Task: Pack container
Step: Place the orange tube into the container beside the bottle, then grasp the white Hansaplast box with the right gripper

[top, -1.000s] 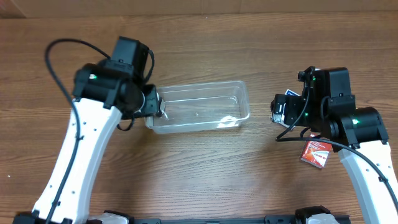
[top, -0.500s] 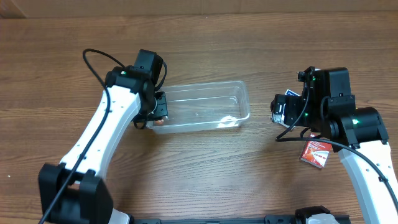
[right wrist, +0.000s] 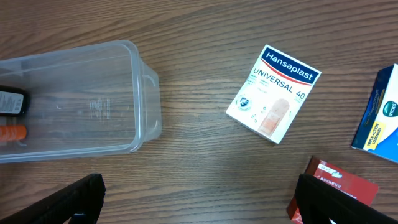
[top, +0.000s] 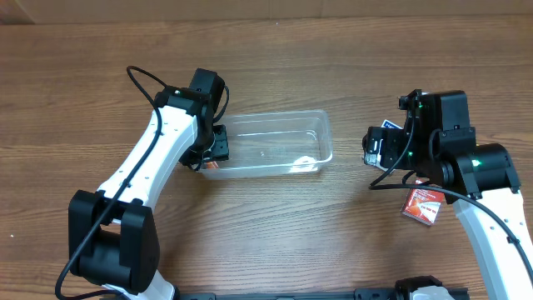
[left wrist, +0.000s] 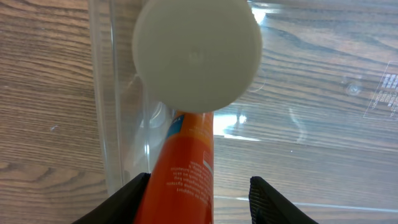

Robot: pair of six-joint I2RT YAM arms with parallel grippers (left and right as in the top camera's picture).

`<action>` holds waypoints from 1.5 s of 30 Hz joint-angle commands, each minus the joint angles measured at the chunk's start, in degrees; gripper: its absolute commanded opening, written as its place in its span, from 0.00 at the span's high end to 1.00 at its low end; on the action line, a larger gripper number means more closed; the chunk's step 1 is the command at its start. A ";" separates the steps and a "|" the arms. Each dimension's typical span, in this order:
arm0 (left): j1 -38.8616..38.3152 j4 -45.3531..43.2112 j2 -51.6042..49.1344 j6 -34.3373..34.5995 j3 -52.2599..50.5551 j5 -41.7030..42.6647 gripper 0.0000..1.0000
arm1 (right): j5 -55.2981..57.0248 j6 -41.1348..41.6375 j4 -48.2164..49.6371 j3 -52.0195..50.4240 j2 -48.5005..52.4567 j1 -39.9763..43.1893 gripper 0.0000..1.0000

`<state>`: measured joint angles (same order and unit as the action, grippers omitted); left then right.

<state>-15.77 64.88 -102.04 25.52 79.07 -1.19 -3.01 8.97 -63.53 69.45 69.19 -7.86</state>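
The clear plastic container (top: 326, 133) lies in the middle of the table and also shows in the left wrist view (left wrist: 102, 93) and the right wrist view (right wrist: 140, 93). My left gripper (top: 215, 152) hangs over its left end. An orange tube (left wrist: 186, 162) with a white cap (left wrist: 198, 56) sits between the left fingers (left wrist: 199, 186). It touches the left finger, with a gap to the right one. The tube reaches into the container (right wrist: 12, 132). My right gripper (top: 372, 150) is open and empty (right wrist: 199, 186), to the right of the container.
A Hansaplast plaster box (right wrist: 273, 93) lies on the wood to the right of the container. A red box (top: 422, 205) lies by the right arm (right wrist: 339, 186). A blue and yellow box (right wrist: 379, 118) is at the far right.
My left arm has swung its elbow round and shifted the gripper a little right, over the container's left end. The container nudged slightly. The right arm has not moved.
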 commanded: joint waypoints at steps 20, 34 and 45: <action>6.75 20.63 5.55 -0.07 33.66 -8.22 0.00 | 4.52 6.16 -0.26 4.15 0.04 0.39 0.00; 24.41 15.65 9.79 -12.31 33.55 3.23 0.00 | 3.28 8.59 -1.22 15.30 32.46 13.03 0.00; 24.37 15.50 9.77 -12.28 33.55 3.19 0.00 | 2.86 7.32 -0.66 15.26 46.82 13.03 0.00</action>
<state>8.40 80.55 -92.38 14.55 111.92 1.37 0.19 17.04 -64.27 84.40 113.62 5.21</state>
